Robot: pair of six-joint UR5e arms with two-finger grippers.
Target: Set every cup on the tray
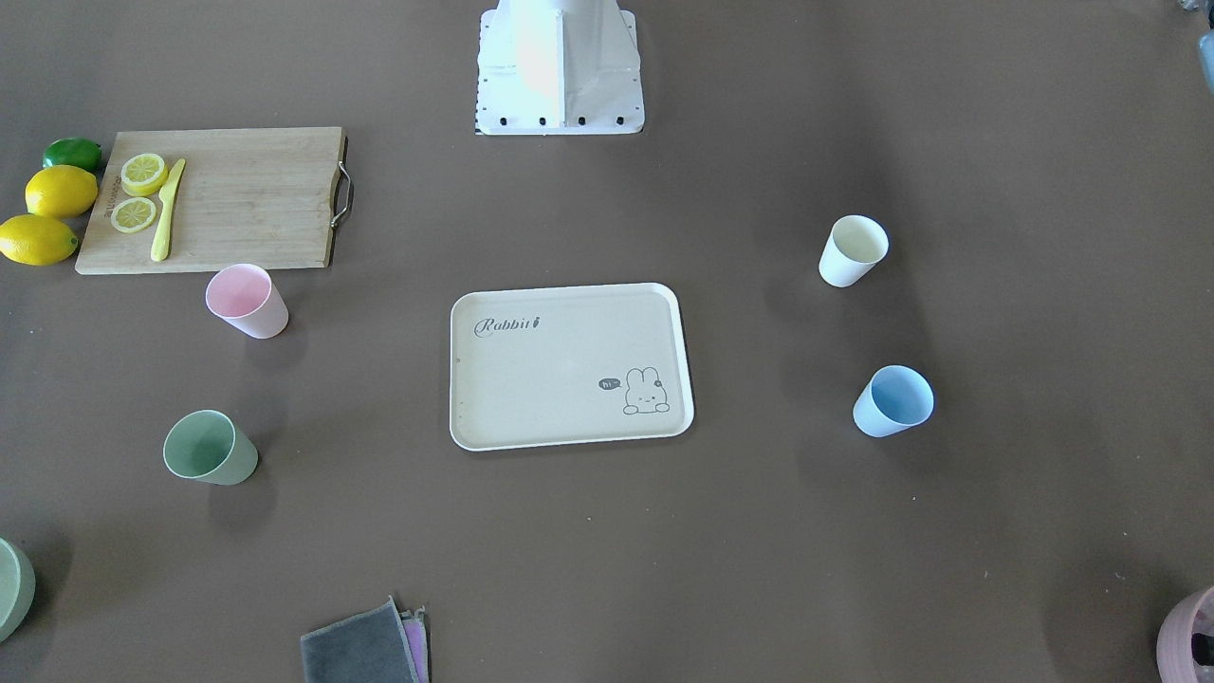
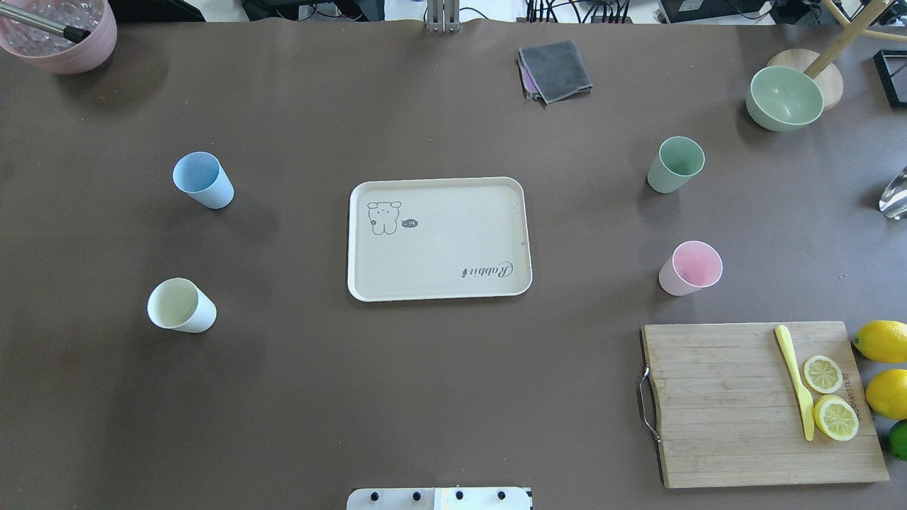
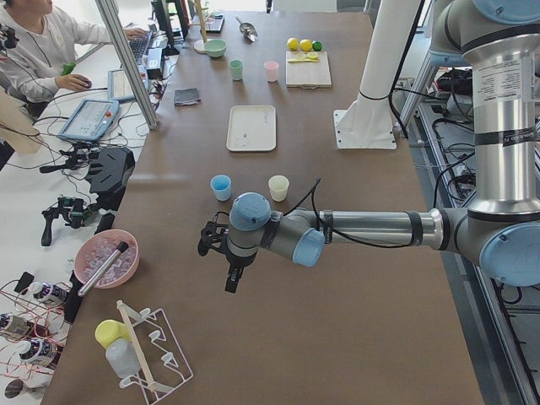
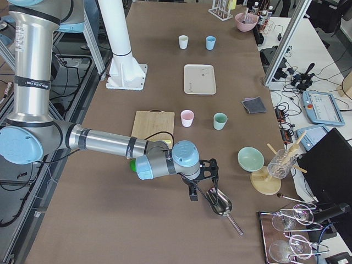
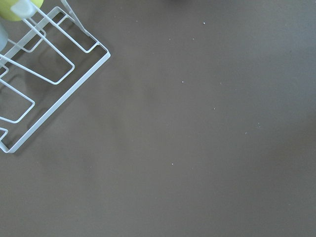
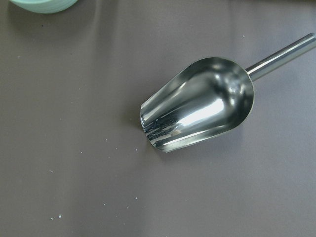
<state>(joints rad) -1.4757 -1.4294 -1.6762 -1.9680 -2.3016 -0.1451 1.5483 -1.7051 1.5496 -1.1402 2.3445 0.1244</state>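
Cream-white cup (image 2: 181, 306) and blue cup (image 2: 203, 180) sit well left of the tray (image 2: 453, 244), green cup (image 2: 675, 164) and pink cup (image 2: 690, 268) off to its right, tray itself bare. So zero of four placed, everything's left to do. Meanwhile left gripper (image 3: 218, 257) and right gripper (image 4: 203, 179) hang out at the table ends, can't tell if either's open or closed

The green bowl (image 1: 11, 588) is sliced by the front view's left edge, and the pink pot (image 1: 1186, 645) is clipped at its corner. The scoop (image 6: 197, 111) has its handle running out of the right wrist view. Now the left pincer (image 3: 218, 253) and right pincer (image 4: 203, 184): side views only, jaws unreadable.
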